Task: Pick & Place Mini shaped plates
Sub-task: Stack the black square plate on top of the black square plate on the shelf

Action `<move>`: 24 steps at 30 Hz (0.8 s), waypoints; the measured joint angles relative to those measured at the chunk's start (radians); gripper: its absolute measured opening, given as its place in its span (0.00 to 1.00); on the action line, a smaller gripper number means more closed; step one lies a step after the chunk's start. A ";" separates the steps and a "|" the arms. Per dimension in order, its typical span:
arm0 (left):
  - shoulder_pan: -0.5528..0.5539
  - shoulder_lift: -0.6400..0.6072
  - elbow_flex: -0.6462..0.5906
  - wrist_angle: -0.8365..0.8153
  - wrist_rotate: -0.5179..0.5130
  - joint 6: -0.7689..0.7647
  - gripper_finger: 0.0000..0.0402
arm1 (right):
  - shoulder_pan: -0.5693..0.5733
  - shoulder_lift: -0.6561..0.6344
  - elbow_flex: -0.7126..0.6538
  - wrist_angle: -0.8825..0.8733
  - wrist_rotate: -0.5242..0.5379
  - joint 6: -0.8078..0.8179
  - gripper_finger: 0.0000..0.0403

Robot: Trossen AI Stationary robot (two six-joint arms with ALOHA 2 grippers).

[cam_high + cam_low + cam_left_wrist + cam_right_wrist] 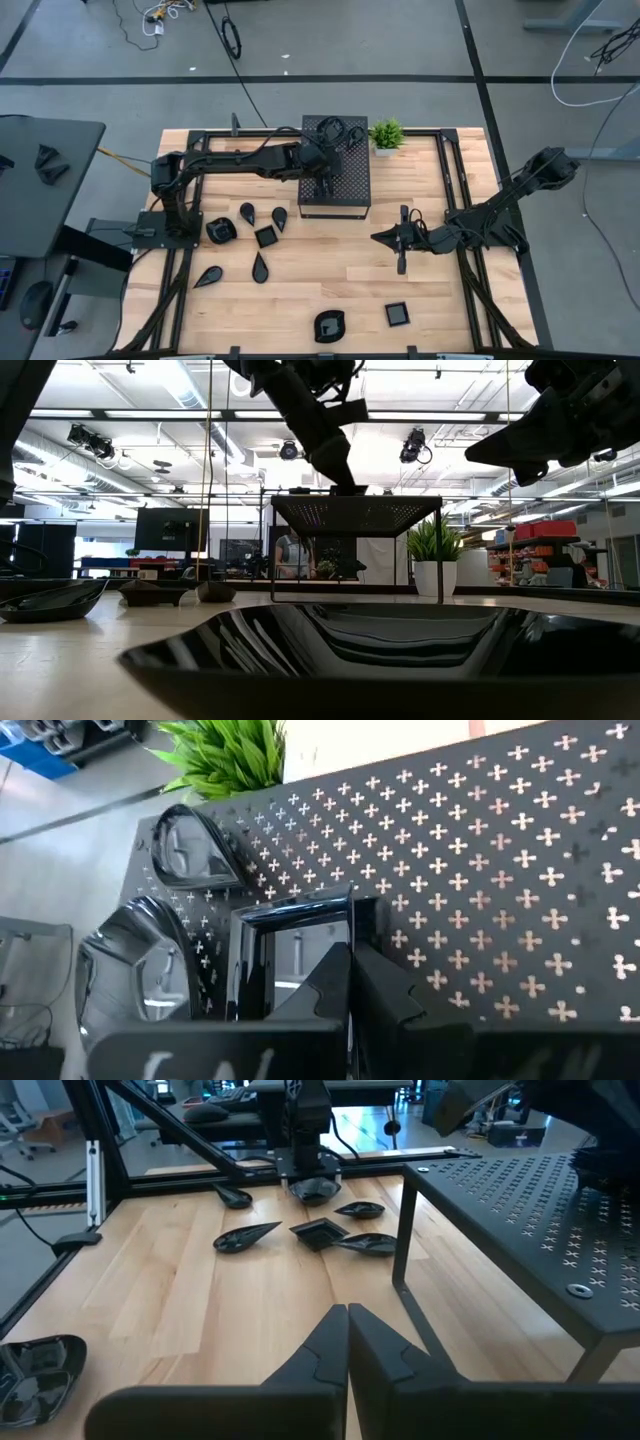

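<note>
I have the left hand (325, 150) over the top of the perforated box (335, 195), fingers closed on the rim of a square plate. The square plate (290, 955) is at the box top in its fingertips, with two rounded plates (190, 845) beyond it toward the potted plant (386, 135). The right hand (400, 240) waits closed and empty above the table (310, 290), just right of the box. The remaining mini plates (265, 237) lie on the table left of the box and toward the front edge, well apart from the right hand; I judge the left arm nearer

Left tool (322, 180) extended and closed; right tool (385, 238) closed, hovering low.
</note>
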 joint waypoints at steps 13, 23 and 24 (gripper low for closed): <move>0.000 0.000 0.000 0.005 0.001 -0.023 0.03 | 0.000 0.000 0.000 0.001 -0.002 0.000 0.02; -0.001 -0.001 0.000 0.005 0.027 -0.023 0.15 | 0.000 0.000 0.000 0.001 -0.002 -0.001 0.02; -0.001 -0.001 0.000 0.006 0.027 -0.023 0.17 | 0.000 0.000 0.000 0.001 -0.002 -0.001 0.02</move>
